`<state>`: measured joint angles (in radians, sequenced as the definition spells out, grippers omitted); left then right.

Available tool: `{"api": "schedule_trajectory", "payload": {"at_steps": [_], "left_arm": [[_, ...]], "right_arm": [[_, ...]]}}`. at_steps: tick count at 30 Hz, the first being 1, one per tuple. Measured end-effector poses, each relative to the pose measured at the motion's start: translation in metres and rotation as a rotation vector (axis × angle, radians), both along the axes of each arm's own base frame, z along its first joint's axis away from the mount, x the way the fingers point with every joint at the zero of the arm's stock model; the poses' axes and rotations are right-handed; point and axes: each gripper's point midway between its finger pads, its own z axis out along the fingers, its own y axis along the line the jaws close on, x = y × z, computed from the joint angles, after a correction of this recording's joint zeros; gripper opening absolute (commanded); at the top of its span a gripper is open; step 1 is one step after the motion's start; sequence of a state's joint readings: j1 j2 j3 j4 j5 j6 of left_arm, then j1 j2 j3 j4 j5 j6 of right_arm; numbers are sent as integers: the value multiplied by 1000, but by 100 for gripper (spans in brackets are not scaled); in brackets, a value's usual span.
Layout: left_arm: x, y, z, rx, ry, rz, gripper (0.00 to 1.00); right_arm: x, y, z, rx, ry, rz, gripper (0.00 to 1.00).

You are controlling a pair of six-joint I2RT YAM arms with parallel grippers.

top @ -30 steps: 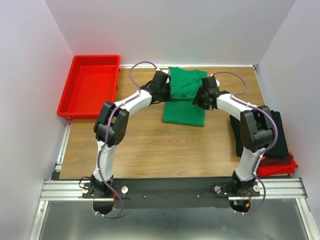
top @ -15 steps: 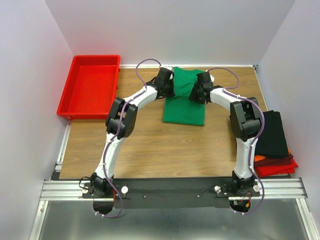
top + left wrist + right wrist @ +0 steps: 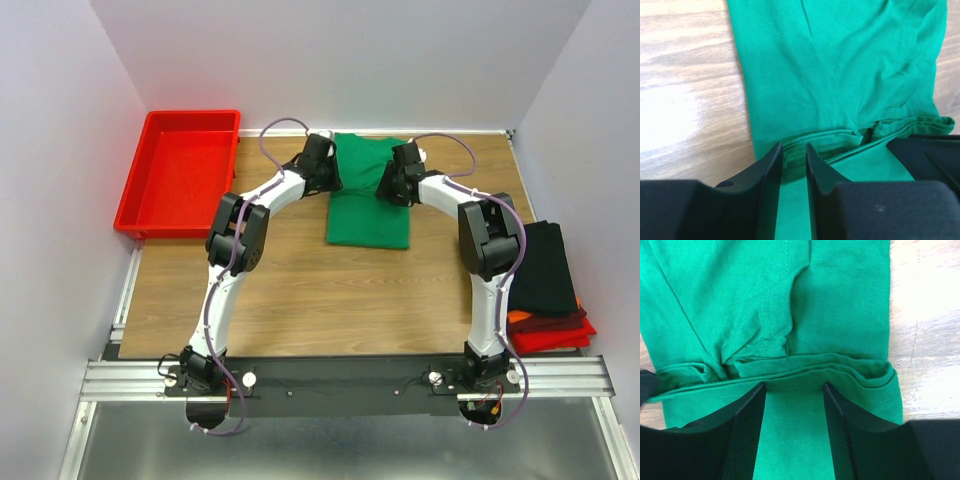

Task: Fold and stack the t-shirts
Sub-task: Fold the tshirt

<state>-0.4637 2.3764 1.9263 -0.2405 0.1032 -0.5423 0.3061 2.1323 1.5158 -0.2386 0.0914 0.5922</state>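
Note:
A bright green t-shirt [image 3: 368,210] lies folded on the wooden table at the far middle. Its doubled hem [image 3: 840,367] and a tucked sleeve [image 3: 840,137] show in the wrist views. My left gripper [image 3: 328,178] [image 3: 793,147] sits low over the shirt's left edge, its jaws a narrow gap apart with cloth lying beneath them, not pinched. My right gripper [image 3: 390,182] [image 3: 794,386] rests over the shirt's right side, jaws wide, the cloth flat between and under the fingers. Folded t-shirts are stacked at the right edge: black [image 3: 548,265] on top, orange [image 3: 518,317] and red [image 3: 562,335] below.
A rigid red plastic tray [image 3: 180,170] stands at the far left of the table. White walls close in the back and both sides. Bare wood [image 3: 330,290] lies between the green shirt and the arm bases.
The left gripper's jaws have parted and let go of the green cloth. Both arms shifted slightly toward the far edge, and the shirt's upper fold now lies flat.

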Motion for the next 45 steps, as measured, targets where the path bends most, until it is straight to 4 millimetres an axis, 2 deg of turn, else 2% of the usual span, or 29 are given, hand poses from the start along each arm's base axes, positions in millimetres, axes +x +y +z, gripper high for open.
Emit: {"api": "schedule_trajectory", "payload": {"at_steps": [2, 4, 7, 10, 13, 16, 19, 23, 26, 29, 32, 34, 35, 41, 44, 45], "left_arm": [[-6, 3, -7, -5, 21, 23, 31], [-21, 12, -21, -1, 61, 51, 31], [-37, 20, -18, -22, 72, 88, 31], [-55, 31, -12, -30, 87, 119, 31], [-70, 40, -8, -40, 86, 141, 31], [-89, 50, -7, -48, 94, 162, 31], [-119, 69, -5, -43, 105, 192, 31], [-156, 90, 9, -58, 90, 215, 31], [-176, 101, 25, -79, 54, 222, 31], [-190, 108, 45, -108, 2, 221, 29], [-211, 111, 52, -128, -21, 208, 26], [-221, 110, 47, -124, -16, 204, 24], [-228, 108, 39, -113, -1, 194, 19], [-256, 100, -15, -11, 109, 171, 9], [-274, 92, -35, 28, 154, 154, 8], [-276, 89, -35, 25, 152, 153, 8]], "right_arm": [[0, 3, 0, 1, -3, 8, 58], [-1, 6, -2, -2, -10, 19, 58], [-4, 18, -2, -7, -32, 45, 58], [-16, 38, -3, -12, -48, 82, 58], [-38, 62, -4, -3, -59, 128, 58], [-63, 76, -4, 20, -57, 149, 58], [-99, 86, -5, 51, -54, 173, 57], [-140, 99, -5, 74, -49, 233, 58], [-167, 110, -4, 81, -43, 292, 58], [-190, 110, -5, 82, -33, 335, 59], [-197, 106, -4, 75, -30, 347, 59], [-197, 106, -4, 71, -31, 350, 59], [-197, 106, -4, 70, -30, 352, 59], [-189, 112, -4, 49, -14, 362, 59], [-186, 114, -4, 37, -9, 369, 59], [-185, 115, -4, 34, -6, 371, 59]]}}
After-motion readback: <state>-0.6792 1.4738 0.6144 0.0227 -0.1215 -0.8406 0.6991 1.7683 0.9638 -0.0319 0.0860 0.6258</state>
